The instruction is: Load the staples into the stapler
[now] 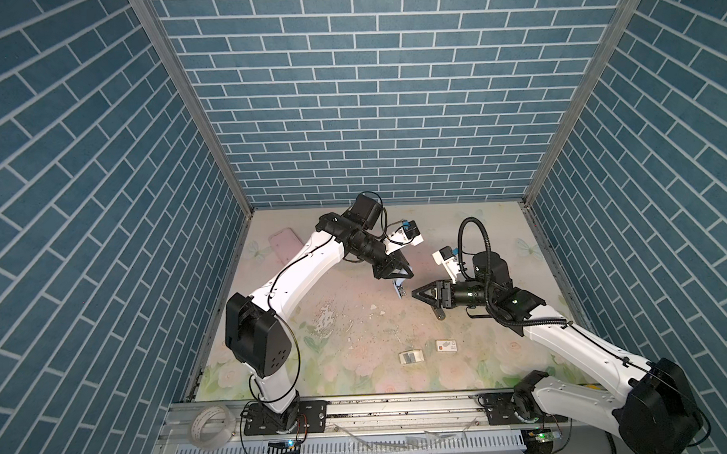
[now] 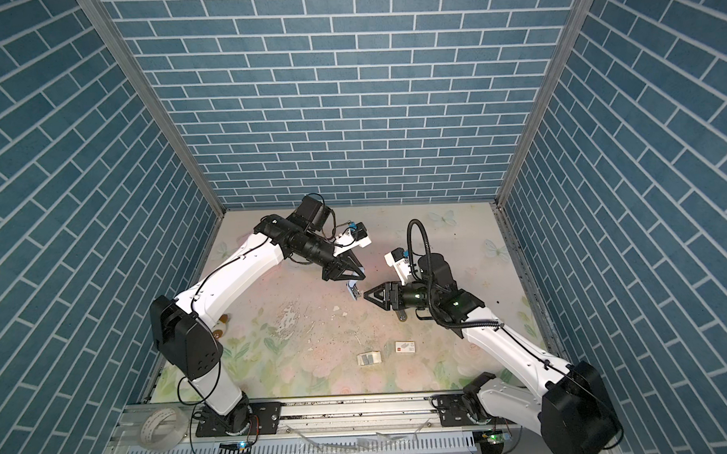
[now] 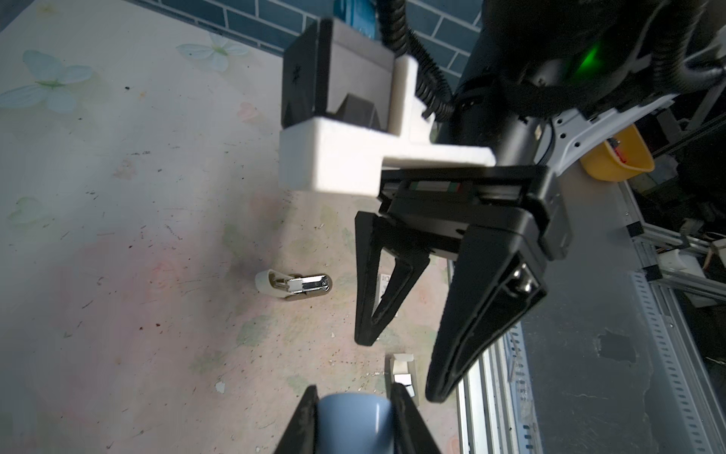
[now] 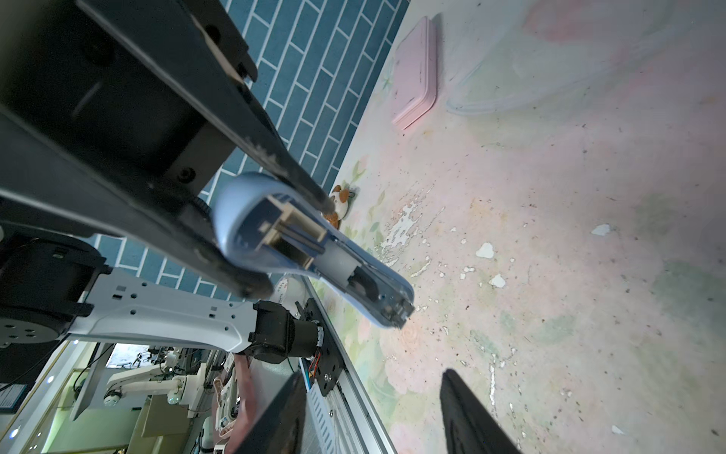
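Observation:
My left gripper (image 1: 400,283) is shut on the wide rear end of the blue stapler (image 1: 399,290), holding it above the table with its nose tilted down. The right wrist view shows the stapler (image 4: 314,251) with its open underside towards me. Just right of the nose, my right gripper (image 1: 413,293) stands open with nothing between its fingers, and both black fingers (image 3: 365,314) show in the left wrist view. The staples (image 1: 411,356) are dark-grey strips in a small white tray on the table nearer the front. In the other top view the tray of staples (image 2: 368,358) lies there too.
A white sleeve with a red mark (image 1: 446,345) lies right of the tray. A small metal-and-white piece (image 3: 292,283) rests on the table under my right gripper. A pink case (image 1: 287,246) sits at the back left. A small toy (image 2: 221,322) and a tape roll (image 1: 210,422) are at the left.

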